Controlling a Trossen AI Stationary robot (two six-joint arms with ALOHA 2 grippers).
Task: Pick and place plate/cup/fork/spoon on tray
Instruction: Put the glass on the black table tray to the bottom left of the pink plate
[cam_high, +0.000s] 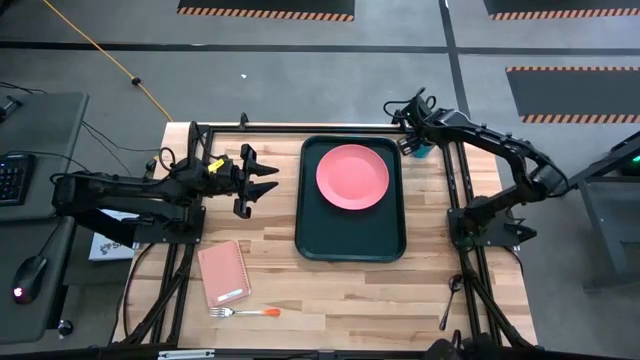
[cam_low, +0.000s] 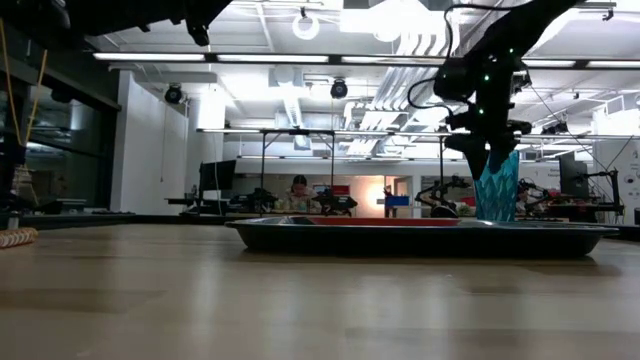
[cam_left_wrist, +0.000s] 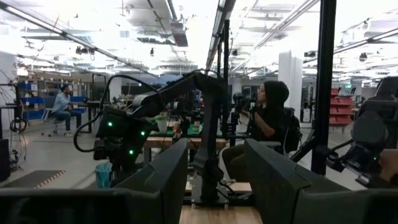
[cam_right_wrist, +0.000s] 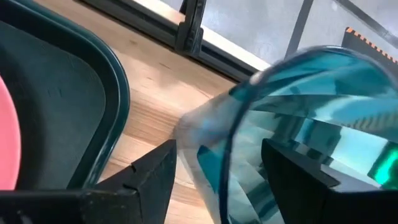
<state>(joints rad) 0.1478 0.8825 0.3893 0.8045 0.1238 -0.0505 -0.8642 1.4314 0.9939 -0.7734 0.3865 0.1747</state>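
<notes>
We find the tray (cam_high: 350, 235) at mid-bench (cam_high: 330, 290), with the plate (cam_high: 352, 177) in its far half. The cup (cam_high: 424, 150) stands on the bench just beyond the tray's far right corner. The notebook (cam_high: 223, 274) lies left of the tray, the fork (cam_high: 243, 312) before it. The spoon (cam_high: 451, 296) lies at the near right edge.

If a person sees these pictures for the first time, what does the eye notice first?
First the salmon-pink plate, lying in the far half of the dark tray at the table's middle. Next the right gripper beside the tray's far right corner, its open fingers either side of the teal cup's wall. The orange-handled fork lies at the near edge.
</notes>
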